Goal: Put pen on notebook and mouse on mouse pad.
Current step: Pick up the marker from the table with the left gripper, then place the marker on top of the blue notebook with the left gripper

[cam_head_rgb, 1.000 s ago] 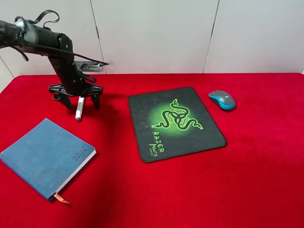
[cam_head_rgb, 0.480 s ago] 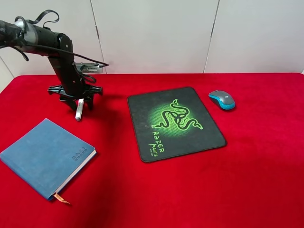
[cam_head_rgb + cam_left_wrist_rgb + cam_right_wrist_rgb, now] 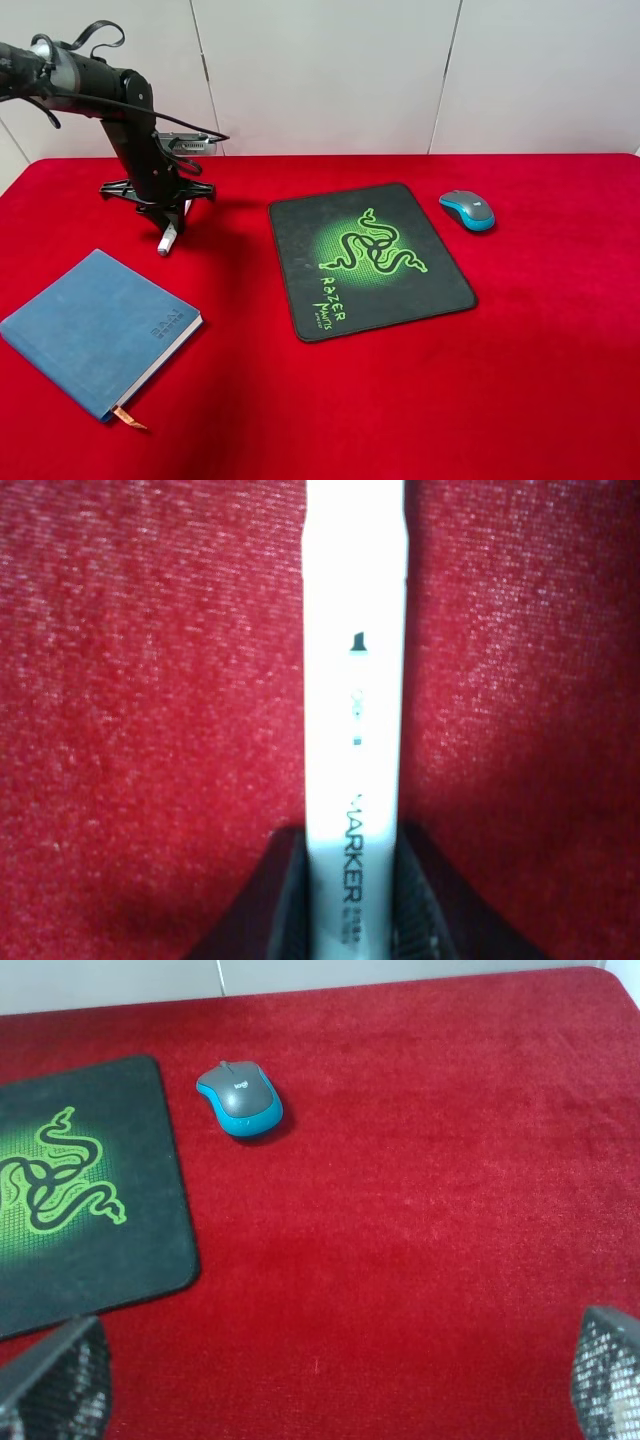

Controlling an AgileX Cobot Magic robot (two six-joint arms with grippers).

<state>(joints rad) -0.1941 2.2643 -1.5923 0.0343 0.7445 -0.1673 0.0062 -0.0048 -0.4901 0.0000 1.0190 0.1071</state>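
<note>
The white pen (image 3: 166, 241) lies on the red cloth at the back left, and my left gripper (image 3: 166, 214) stands over it, shut on the pen. In the left wrist view the pen (image 3: 355, 680) runs between dark fingers (image 3: 288, 905) pressed to both its sides. The blue notebook (image 3: 95, 325) lies nearer the front left, apart from the pen. On the cloth just right of the black mouse pad (image 3: 300, 230) sits the grey and teal mouse (image 3: 467, 210). My right gripper (image 3: 330, 1365) is open, well away from the mouse (image 3: 240, 1097) and mouse pad (image 3: 150, 1160).
Red cloth (image 3: 520, 380) covers the whole table. A white panelled wall (image 3: 330, 70) rises behind the back edge. The notebook's orange ribbon (image 3: 128, 417) sticks out toward the front. The right arm is out of the exterior view.
The left gripper's fingers, spread wide either side of the pen a second ago, have come together onto it. Mouse, pad and notebook have not moved.
</note>
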